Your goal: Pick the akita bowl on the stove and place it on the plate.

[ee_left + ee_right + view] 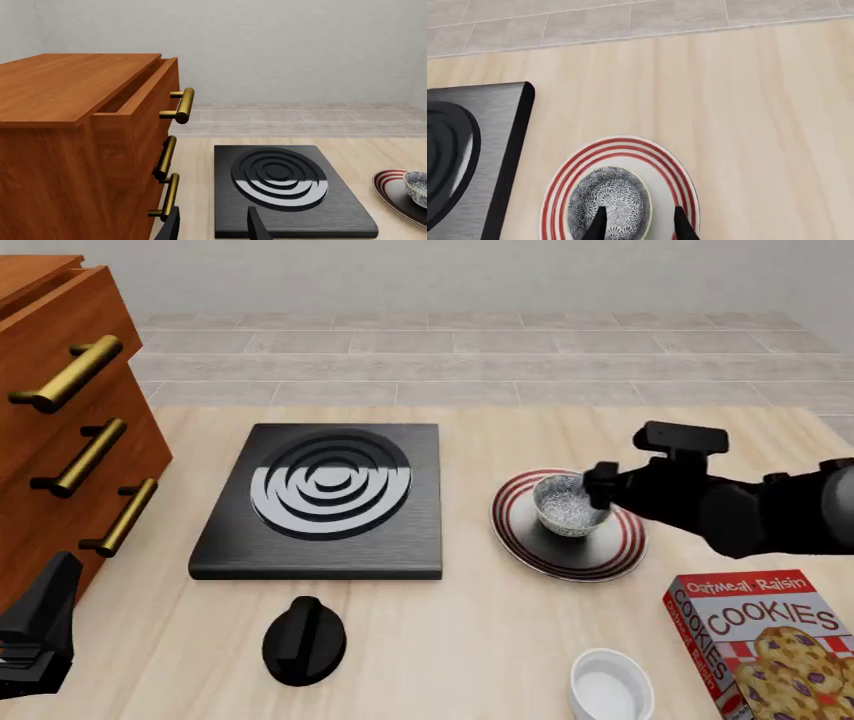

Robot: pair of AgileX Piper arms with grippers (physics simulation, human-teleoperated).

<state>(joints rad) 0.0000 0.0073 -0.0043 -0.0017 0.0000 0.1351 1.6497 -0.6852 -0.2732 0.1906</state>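
Note:
The akita bowl, speckled grey inside, sits upright on the red-striped plate, right of the black stove. Nothing rests on the stove's rings. My right gripper is open and straddles the bowl's right rim, one finger inside and one outside. My left gripper stands open near the table's front left, holding nothing, in front of the stove. The left wrist view catches the plate and bowl at its edge.
A wooden drawer cabinet with brass handles stands at the left; its top drawer is slightly pulled out. A black round knob lies in front of the stove. A plain white bowl and a cookie box sit at front right.

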